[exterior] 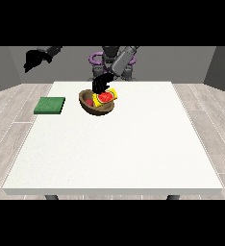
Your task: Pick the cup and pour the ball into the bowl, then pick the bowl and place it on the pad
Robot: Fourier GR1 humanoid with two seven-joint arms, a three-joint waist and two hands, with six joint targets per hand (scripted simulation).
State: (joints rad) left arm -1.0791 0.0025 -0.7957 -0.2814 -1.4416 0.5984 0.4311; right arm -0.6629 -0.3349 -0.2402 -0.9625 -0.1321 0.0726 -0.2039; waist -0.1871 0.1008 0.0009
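A brown bowl (98,108) stands on the white table (114,144), at the far side left of centre. A yellow cup (108,97) with a red picture on its outside lies tipped on its side over the bowl, printed side towards the camera. The arm from the view's right shoulder reaches down to it, and its black hand (101,85) is curled on the cup's top. Something red (88,102), apparently the ball, shows inside the bowl at its left. The green pad (50,105) lies flat near the table's left edge. The hand at the view's left (35,59) hangs high beyond the table's far left corner, fingers relaxed, holding nothing.
White tabletop stretches from the bowl to the near edge and to the right edge. The robot's torso (112,60) stands just behind the far edge. Grey wooden floor surrounds the table.
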